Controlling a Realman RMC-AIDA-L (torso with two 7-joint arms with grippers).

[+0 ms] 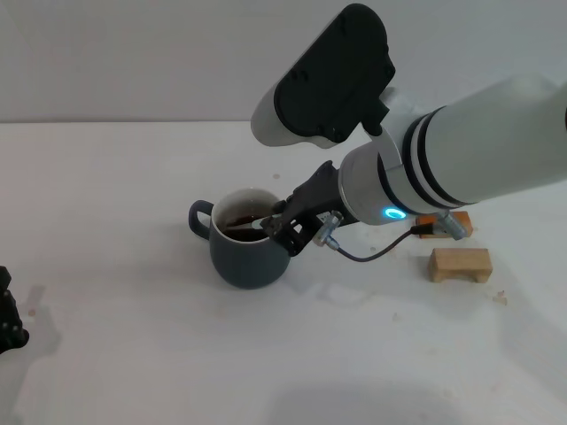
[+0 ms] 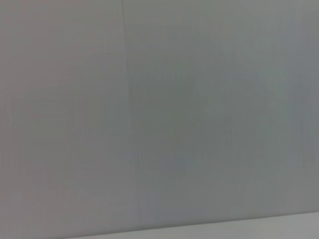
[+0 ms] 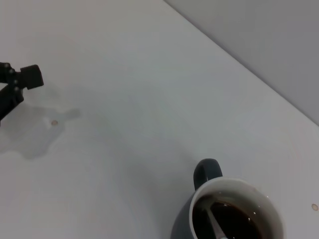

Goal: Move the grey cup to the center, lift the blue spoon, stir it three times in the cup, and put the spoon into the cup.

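Right pincer (image 1: pixel 282 228) at the rim of the dark slate-grey ceramic mug (image 1: pixel 248 252), slim spoon (image 3: pixel 215 225) standing in the dark brown liquid.

The right pincer's black fingers (image 1: pixel 299 205) reach over the mug's near rim, on the side opposite its loop handle (image 1: pixel 200 217); I cannot tell whether they are apart or clamped on the spoon, since only its grey shaft shows slanting in the liquid. Behind the pincer, under the white arm, sit 2 wooden blocks (image 1: pixel 460 264), one pale and one orange-brown, well apart from the mug on the white table (image 1: pixel 133 354). The left pincer (image 1: pixel 9 314) rests far off beyond the mug's handle side, black, at the table's edge; its finger state cannot be told.
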